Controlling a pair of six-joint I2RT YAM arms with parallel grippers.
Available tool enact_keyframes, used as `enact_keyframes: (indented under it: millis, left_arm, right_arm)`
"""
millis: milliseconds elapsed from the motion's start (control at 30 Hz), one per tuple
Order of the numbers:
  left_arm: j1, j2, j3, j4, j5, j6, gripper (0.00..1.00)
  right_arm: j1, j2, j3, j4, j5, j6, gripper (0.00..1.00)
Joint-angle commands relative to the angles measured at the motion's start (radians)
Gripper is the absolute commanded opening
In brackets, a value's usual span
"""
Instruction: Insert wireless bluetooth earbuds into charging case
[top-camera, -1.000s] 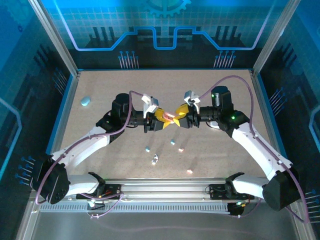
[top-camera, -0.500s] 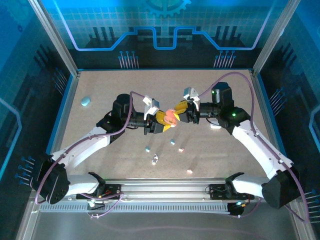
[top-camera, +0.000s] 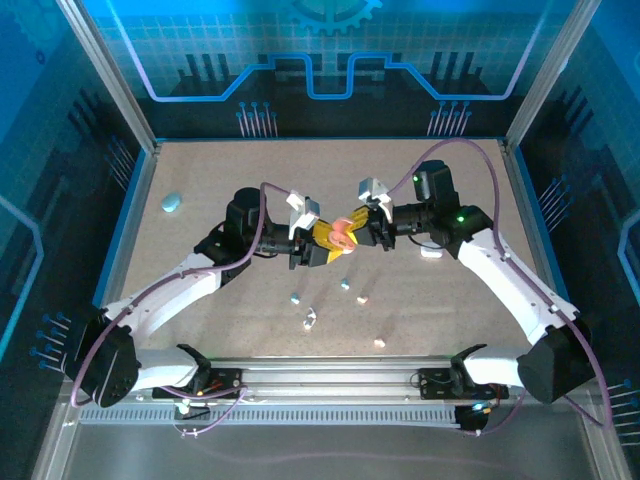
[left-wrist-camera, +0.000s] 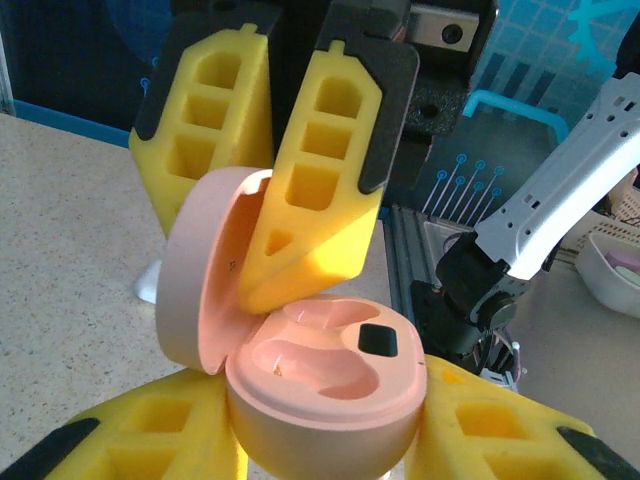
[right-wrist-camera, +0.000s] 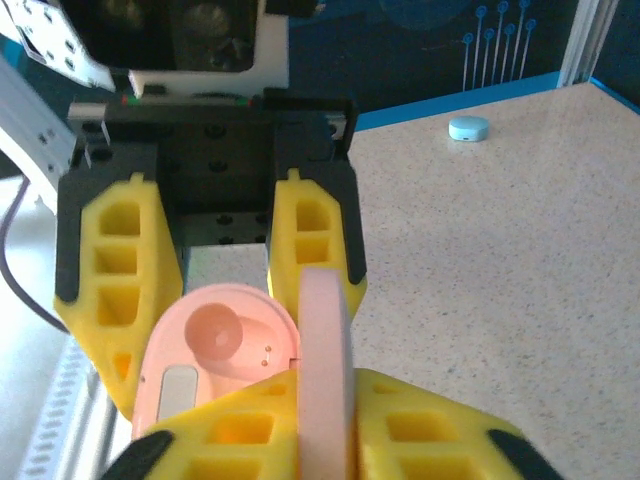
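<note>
While the pink case (left-wrist-camera: 325, 395) is held clear of the table (top-camera: 200, 170) between the two arms, a blue case (top-camera: 171, 202) is left lying at the far left, well apart. The pink base is clamped between the pads of the left gripper (top-camera: 328, 244). Its lid (left-wrist-camera: 195, 290) is swung open and pinched by the right gripper (top-camera: 357, 224), one finger inside and one behind. Both cavities are seen to be empty. The earbuds (top-camera: 345, 285) are scattered on the table nearer the arm bases, untouched. A white case (top-camera: 432, 252) is seen just beside the right arm.

If the lid is pulled back further, the hinge could be strained or the base twisted out of the left pads, since little purchase is offered by the smooth rounded shell. Once released, the lid might fall shut before an earbud is brought. The tiny earbuds could easily be nudged away or dropped when picked.

The surface is flat, speckled beige and matte. It is enclosed by aluminium posts and dark blue panels printed with circuit lines.
</note>
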Motion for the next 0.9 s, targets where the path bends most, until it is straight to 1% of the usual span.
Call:
enact_keyframes:
  millis: [0,100,333,667,867]
  left_arm:
    - [-0.006,0.007,0.002,0.02,0.02,0.014,0.37]
    - [-0.005,0.016,0.006,0.013,0.015,0.017,0.46]
    - [-0.008,0.041,0.029,0.004,0.024,0.007,0.58]
    - [-0.013,0.058,0.037,0.045,0.031,-0.023,0.64]
    - [-0.016,0.059,0.036,0.048,0.021,-0.027,0.65]
  right_arm:
    - [0.015,-0.002,0.036,-0.03,-0.044,-0.027,0.12]
    - [0.016,-0.006,0.043,-0.032,-0.045,-0.027,0.1]
    - [0.025,-0.007,0.043,-0.021,-0.029,-0.027,0.1]
    - [0.038,-0.006,0.038,-0.015,0.02,-0.032,0.11]
    - [0.042,-0.013,0.033,-0.009,0.039,-0.033,0.11]
